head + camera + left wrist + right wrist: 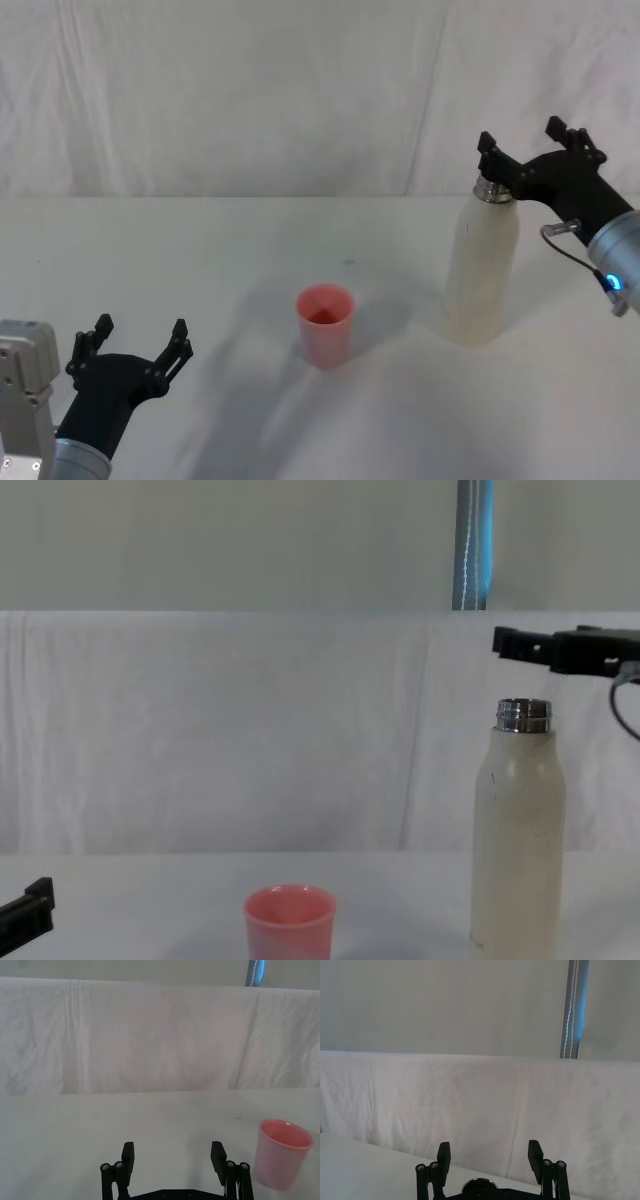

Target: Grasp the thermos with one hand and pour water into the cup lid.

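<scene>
Nothing is grasped yet: the right gripper, spread, hovers upper right above the thermos; the cup awaits pouring.

Counts — one thermos is standing on the table, cream-white, steel neck bare. One cup lid is sitting on the same surface, pink, mouth up. Two grippers are showing: the left gripper and the right gripper, each carrying two black fingers spread apart — four fingers in all. One white table is bearing both items. One backdrop cloth is hanging behind.
</scene>
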You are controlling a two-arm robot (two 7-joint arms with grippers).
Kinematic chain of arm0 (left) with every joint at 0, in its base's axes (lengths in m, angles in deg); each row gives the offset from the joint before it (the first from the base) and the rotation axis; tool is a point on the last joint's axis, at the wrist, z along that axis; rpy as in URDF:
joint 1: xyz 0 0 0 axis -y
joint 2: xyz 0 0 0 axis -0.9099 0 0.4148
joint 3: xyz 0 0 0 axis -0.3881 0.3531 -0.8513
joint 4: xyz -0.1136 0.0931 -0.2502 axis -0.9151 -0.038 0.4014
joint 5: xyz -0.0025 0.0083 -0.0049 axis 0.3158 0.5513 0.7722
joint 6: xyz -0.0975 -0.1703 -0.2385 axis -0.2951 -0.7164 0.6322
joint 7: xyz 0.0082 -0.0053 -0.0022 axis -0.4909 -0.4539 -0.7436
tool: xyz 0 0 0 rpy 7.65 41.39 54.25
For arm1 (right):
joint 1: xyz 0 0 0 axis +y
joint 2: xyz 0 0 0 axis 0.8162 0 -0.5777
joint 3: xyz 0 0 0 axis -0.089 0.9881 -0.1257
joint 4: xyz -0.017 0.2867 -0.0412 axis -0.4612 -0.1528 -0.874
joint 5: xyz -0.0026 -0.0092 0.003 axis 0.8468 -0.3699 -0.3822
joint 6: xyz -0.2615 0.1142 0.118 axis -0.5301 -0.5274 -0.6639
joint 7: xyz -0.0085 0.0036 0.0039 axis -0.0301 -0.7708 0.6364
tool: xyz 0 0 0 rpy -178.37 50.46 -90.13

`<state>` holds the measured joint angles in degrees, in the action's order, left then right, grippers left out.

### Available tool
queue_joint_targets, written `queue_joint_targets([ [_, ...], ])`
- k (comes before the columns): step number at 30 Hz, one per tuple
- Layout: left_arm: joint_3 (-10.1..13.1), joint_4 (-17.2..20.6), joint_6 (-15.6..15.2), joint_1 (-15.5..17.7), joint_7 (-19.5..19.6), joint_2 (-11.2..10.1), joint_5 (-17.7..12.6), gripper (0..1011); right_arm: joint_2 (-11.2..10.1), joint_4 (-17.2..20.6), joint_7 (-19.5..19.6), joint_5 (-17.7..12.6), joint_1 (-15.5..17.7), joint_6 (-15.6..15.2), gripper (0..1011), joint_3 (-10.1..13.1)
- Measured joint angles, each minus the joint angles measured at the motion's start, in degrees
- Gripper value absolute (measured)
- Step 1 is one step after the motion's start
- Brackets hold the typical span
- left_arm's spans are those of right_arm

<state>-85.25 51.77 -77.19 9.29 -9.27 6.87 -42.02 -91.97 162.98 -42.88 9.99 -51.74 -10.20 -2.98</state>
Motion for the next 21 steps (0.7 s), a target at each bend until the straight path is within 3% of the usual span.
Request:
queue_joint_targets([
  [14,0.0,0.0,0.0,0.0,0.0,0.0,0.0,1001,-4.2,10.3,1.2,-2.8,7.2,-5.1,1000,4.0],
  [21,0.0,0.0,0.0,0.0,0.0,0.0,0.0,1001,-3.9,14.6,4.4,-1.6,12.8,-3.7,1000,5.8],
])
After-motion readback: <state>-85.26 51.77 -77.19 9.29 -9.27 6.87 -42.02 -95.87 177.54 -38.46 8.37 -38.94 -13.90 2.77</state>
